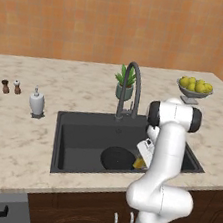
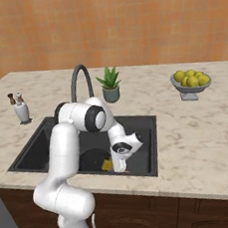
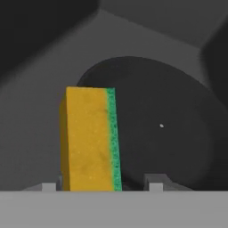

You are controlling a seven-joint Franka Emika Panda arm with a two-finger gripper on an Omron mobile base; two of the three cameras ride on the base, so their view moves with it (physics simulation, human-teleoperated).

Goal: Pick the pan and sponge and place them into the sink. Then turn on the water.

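Dark-grey rectangular recessed sink (image 1: pixel 80 129) set in the beige marbled counter (image 1: pixel 13 139). Inside it: round shallow black frying pan (image 1: pixel 116 158) on the basin floor, and the small yellow sponge with a green scrub edge (image 3: pixel 91 138) standing on end just beside the pan's rim. White arm reaches down into the basin; gripper (image 3: pixel 102 186) directly over the sponge, jaws spread, tips apart on either side of it (contact unclear). Tall gooseneck faucet (image 1: pixel 130 88) behind the basin.

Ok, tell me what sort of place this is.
A kitchen, rendered rather than real: a marble counter with a sunken sink and tall faucet, plus a fruit bowl.
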